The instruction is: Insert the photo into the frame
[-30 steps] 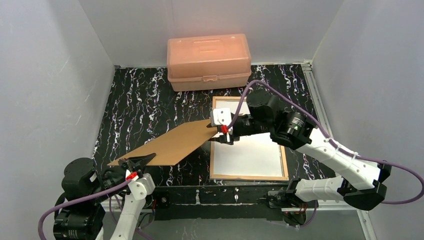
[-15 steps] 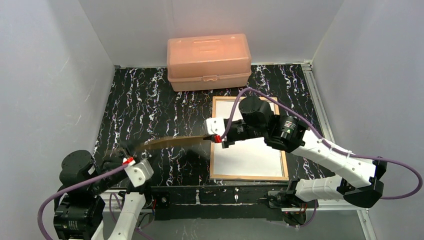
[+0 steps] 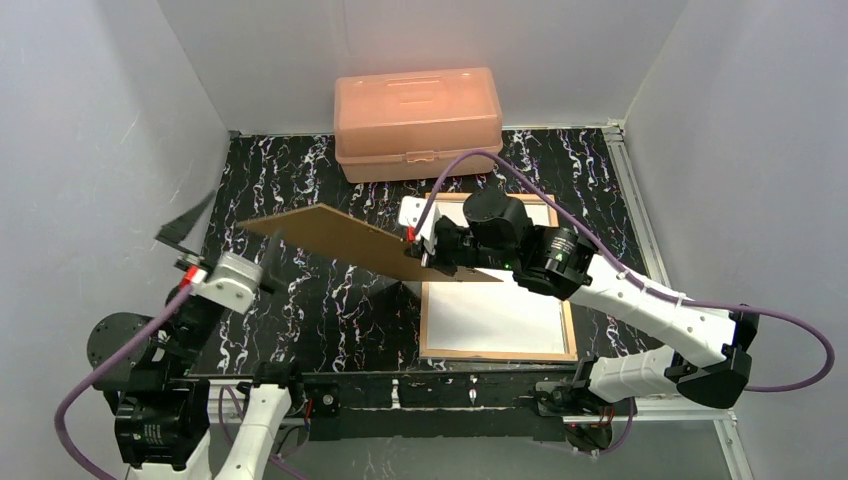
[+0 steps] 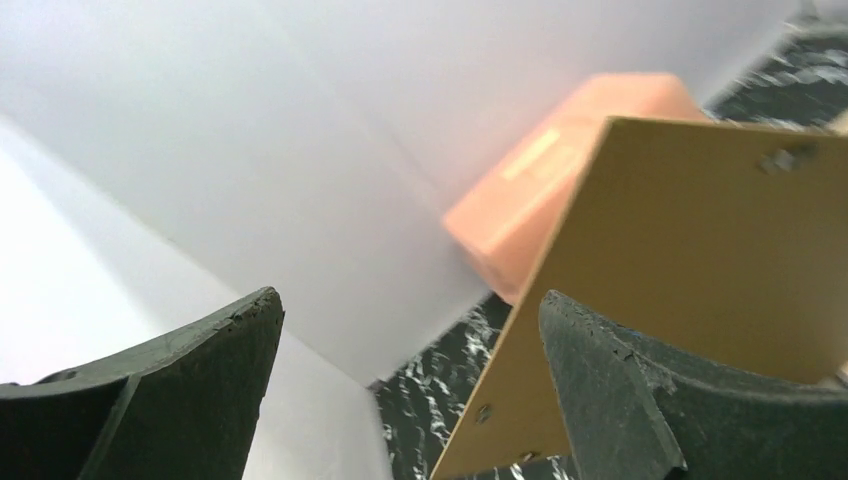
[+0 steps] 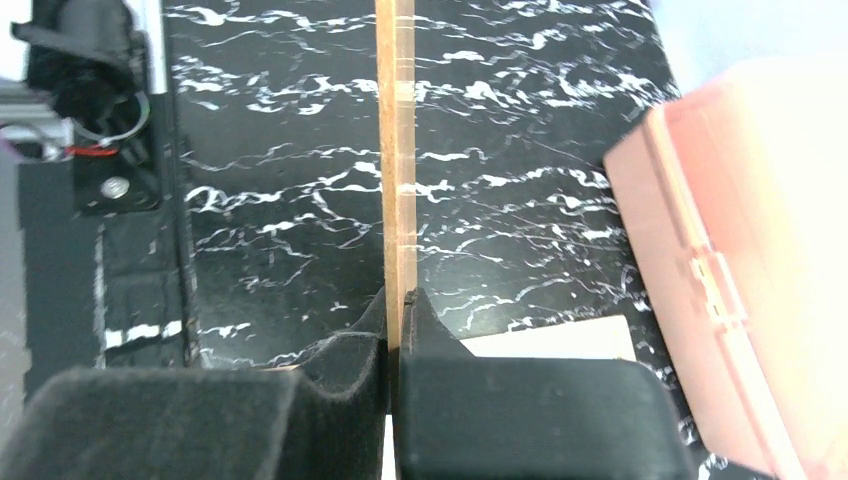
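Observation:
The frame (image 3: 497, 354) lies back-up on the right of the table. A white sheet (image 3: 495, 315) fills it and looks like the photo's plain back. My right gripper (image 3: 415, 255) is shut on one edge of the brown backing board (image 3: 330, 240), holding it off the table to the left of the frame. In the right wrist view the board's thin edge (image 5: 393, 150) runs straight out from the shut right gripper (image 5: 395, 300). My left gripper (image 3: 235, 225) is raised by the board's left corner and is open. The left wrist view shows the left gripper (image 4: 407, 298) holding nothing, with the board (image 4: 700, 250) behind one finger.
An orange plastic box (image 3: 418, 122) stands at the back middle against the wall, and appears as the orange box (image 4: 540, 190) and the orange box (image 5: 760, 280) in the wrist views. White walls close in the left, back and right. The black marbled tabletop (image 3: 300, 190) lies under the board.
My left gripper has opened, let go of the board's left corner and risen. My right gripper has shut on the board's other end and kept it held off the table.

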Tool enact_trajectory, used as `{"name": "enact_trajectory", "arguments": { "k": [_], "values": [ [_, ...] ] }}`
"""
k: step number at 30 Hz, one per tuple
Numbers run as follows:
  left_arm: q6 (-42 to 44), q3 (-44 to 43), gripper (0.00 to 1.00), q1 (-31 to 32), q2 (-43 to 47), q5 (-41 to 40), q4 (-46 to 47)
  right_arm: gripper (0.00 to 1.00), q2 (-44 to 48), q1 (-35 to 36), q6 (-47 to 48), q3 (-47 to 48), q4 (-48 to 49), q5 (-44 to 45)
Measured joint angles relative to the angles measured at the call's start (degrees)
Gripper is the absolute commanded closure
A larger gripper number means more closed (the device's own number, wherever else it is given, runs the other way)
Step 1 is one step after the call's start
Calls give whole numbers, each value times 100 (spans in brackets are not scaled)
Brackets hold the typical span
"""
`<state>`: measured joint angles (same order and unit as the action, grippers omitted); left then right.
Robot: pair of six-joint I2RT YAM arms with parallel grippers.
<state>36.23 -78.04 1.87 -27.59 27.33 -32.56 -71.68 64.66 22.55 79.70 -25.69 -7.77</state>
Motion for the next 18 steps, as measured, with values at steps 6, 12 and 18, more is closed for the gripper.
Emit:
{"name": "enact_trajectory", "arguments": {
  "k": [6,12,18],
  "values": [
    [-896,-566,2,0,-522,-1121,605,99,-94,-81,-1051,332,13,1226],
    [-1235,-684,2,0,-1036,-741,-354,99,-229,-553,-2452,951,-199,1993],
    [-1176,-13,2,0,-1296,-509,-1283,99,-295,-2586,-4133,944,-774,636]
  ]
}}
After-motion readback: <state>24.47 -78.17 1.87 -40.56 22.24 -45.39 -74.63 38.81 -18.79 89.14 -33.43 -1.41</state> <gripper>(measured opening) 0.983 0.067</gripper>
